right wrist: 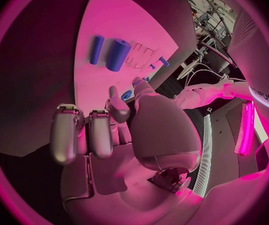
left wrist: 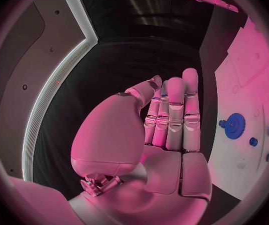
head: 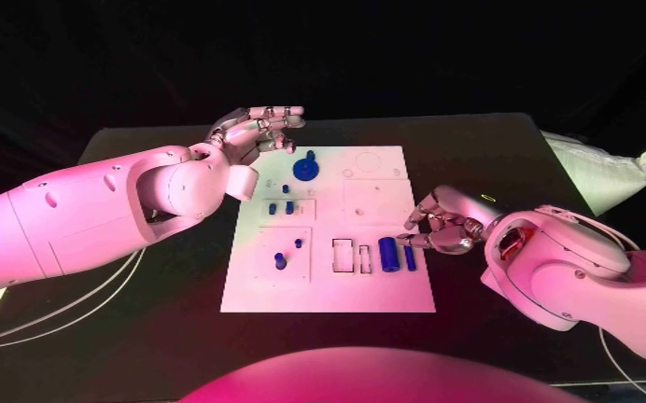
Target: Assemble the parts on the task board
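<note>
Left hand (head: 256, 132) empty, fingers straight, hovering off task board's (head: 256, 291) far-left corner near blue gear (head: 307, 170). Right hand (head: 438, 228) curled, apparently empty, beside two blue cylinders (head: 389, 254) lying on board. Step: pre-grasp. Next: precise pinch on thin cylinder.

Smooth rounded white arm shells, silver segmented left robot hand (head: 256, 131), right robot hand (head: 442, 224), thin white cables

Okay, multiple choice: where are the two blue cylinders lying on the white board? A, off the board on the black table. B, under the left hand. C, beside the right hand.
C: the blue cylinders lie on the task board just by the right hand, far from the left hand.
</note>
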Robot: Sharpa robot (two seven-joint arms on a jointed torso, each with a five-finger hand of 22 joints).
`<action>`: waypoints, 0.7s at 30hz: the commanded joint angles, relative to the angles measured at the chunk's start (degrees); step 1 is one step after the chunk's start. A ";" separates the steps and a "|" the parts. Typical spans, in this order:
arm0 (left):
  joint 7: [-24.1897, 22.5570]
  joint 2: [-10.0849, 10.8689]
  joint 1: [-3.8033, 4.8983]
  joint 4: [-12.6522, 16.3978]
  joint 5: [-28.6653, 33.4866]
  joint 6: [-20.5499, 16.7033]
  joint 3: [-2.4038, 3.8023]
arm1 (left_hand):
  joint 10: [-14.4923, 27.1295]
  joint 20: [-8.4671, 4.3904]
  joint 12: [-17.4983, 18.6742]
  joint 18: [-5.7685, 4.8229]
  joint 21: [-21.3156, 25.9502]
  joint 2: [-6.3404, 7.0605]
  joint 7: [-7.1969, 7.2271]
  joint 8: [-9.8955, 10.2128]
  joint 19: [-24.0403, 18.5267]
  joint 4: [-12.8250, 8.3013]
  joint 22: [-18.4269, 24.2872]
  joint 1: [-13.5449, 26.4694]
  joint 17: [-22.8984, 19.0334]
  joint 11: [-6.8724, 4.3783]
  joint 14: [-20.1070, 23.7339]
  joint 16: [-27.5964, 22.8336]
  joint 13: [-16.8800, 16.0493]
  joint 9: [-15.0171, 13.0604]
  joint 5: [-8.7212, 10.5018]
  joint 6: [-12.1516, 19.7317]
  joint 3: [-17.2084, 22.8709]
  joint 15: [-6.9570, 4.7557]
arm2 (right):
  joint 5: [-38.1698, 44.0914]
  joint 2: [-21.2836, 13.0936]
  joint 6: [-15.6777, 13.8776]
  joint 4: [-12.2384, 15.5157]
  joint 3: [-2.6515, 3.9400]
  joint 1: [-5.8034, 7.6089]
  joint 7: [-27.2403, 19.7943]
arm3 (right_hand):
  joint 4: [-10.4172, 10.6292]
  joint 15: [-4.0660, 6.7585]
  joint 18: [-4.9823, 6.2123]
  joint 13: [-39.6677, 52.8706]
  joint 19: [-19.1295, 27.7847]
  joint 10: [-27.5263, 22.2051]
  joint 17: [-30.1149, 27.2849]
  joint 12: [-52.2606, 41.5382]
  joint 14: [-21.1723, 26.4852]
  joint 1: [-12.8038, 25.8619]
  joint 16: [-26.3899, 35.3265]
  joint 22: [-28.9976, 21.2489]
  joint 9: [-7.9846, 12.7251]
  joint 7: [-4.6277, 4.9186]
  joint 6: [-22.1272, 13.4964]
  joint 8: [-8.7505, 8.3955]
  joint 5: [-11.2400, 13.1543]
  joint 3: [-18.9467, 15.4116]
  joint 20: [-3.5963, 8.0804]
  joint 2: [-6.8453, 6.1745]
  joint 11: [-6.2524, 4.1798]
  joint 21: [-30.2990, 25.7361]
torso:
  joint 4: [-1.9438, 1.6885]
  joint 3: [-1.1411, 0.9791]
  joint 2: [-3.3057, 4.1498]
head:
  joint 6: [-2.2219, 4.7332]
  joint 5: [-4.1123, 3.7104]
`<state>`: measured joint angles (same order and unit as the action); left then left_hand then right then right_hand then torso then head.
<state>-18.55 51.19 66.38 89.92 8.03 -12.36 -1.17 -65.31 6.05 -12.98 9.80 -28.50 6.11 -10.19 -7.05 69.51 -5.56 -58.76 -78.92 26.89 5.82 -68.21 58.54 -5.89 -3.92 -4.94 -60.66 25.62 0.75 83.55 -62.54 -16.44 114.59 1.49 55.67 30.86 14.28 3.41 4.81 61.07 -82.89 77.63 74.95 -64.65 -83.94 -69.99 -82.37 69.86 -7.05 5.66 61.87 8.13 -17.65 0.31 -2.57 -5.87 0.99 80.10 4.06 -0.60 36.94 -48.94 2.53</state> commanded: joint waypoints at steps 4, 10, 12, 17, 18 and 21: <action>-0.18 0.02 0.02 0.16 -0.30 1.15 0.01 | 0.40 0.21 -0.19 0.61 0.18 -0.55 0.09 -0.20 0.20 0.05 0.07 -0.23 -0.07 -0.15 0.49 0.36 -0.07 0.03 -0.17 0.48 -0.27 -0.04 | 4.36 1.03 2.93 -0.41 -0.22 -1.08 3.29 | 1.28 -0.23 -0.89 1.79 -0.01 -0.47 2.82 -0.96 -4.07 -0.39 -0.42 0.21 -0.39 0.12 -0.53 0.33 -0.46 -1.73 -0.34 0.80 0.06 0.21 | -0.04 0.00 0.07 | 0.05 -0.17; -0.18 0.09 0.02 0.20 -0.31 1.20 0.00 | 0.41 0.22 -0.27 0.60 0.21 -0.57 0.09 -0.24 0.20 0.06 0.09 -0.19 -0.10 -0.15 0.52 0.37 -0.08 0.02 -0.16 0.46 -0.33 -0.03 | 6.18 2.73 3.08 -1.43 -0.32 -1.77 3.45 | 2.04 -0.28 -0.92 2.88 -0.02 -0.49 3.03 -1.48 -4.08 -0.59 -0.60 0.44 -0.68 0.15 -0.67 0.47 -0.87 -2.76 -0.40 1.09 0.11 0.34 | 0.00 -0.02 0.05 | 0.05 -0.05; -0.15 0.10 0.02 0.21 -0.31 1.23 0.00 | 0.41 0.22 -0.27 0.60 0.21 -0.57 0.09 -0.24 0.20 0.06 0.09 -0.19 -0.10 -0.15 0.52 0.37 -0.08 0.02 -0.16 0.46 -0.33 -0.03 | 6.60 3.32 3.17 -1.87 -0.33 -1.93 3.47 | 2.10 -0.28 -0.94 3.15 -0.05 -0.44 3.10 -1.63 -4.09 -0.65 -0.65 0.53 -0.73 0.15 -0.68 0.50 -1.03 -2.90 -0.40 1.20 0.11 0.39 | -0.04 -0.06 0.08 | -0.02 -0.03; -0.12 0.12 0.01 0.23 -0.31 1.30 0.00 | 0.41 0.22 -0.27 0.60 0.21 -0.57 0.09 -0.24 0.20 0.06 0.09 -0.19 -0.10 -0.15 0.52 0.37 -0.08 0.02 -0.16 0.46 -0.33 -0.03 | 7.26 4.75 3.46 -3.25 -0.35 -2.37 3.54 | 2.16 -0.29 -0.96 3.48 -0.07 -0.40 3.24 -1.81 -4.11 -0.76 -0.75 0.65 -0.82 0.14 -0.67 0.57 -1.24 -3.11 -0.41 1.41 0.10 0.45 | -0.12 -0.05 0.08 | -0.05 0.02; -0.12 0.13 0.01 0.23 -0.31 1.30 0.00 | 0.41 0.22 -0.27 0.60 0.21 -0.57 0.09 -0.24 0.20 0.06 0.09 -0.19 -0.10 -0.15 0.52 0.37 -0.08 0.02 -0.16 0.46 -0.33 -0.03 | 7.35 5.01 3.55 -3.53 -0.35 -2.48 3.55 | 2.16 -0.29 -0.96 3.48 -0.07 -0.40 3.24 -1.81 -4.11 -0.76 -0.75 0.65 -0.82 0.14 -0.67 0.57 -1.24 -3.11 -0.41 1.41 0.10 0.45 | -0.15 -0.04 0.10 | -0.10 0.01; -0.10 0.16 0.01 0.26 -0.31 1.33 0.00 | 0.41 0.22 -0.27 0.60 0.21 -0.57 0.09 -0.24 0.20 0.06 0.09 -0.19 -0.10 -0.15 0.52 0.37 -0.08 0.02 -0.16 0.46 -0.33 -0.03 | 7.38 5.78 3.75 -4.34 -0.36 -2.71 3.58 | 2.20 -0.29 -0.97 3.62 -0.08 -0.39 3.26 -1.87 -4.10 -0.80 -0.77 0.72 -0.87 0.13 -0.66 0.60 -1.35 -3.21 -0.41 1.56 0.10 0.49 | -0.19 -0.02 0.13 | -0.18 -0.01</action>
<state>-18.44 51.38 66.37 90.00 7.95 -12.16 -1.20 -65.32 6.05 -12.98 9.80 -28.50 6.11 -10.19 -7.05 69.51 -5.56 -58.77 -78.92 26.84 5.82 -68.21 58.54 -5.88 -3.92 -4.94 -60.66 25.62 0.75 89.17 -56.88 -13.93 110.40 1.14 53.06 33.81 16.44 3.39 4.82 64.65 -82.88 77.43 74.93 -66.35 -83.93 -70.88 -82.83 70.53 -7.87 5.87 61.66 8.40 -18.85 -2.45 -2.57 -4.98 1.19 80.34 3.94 -0.63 37.02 -49.06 2.53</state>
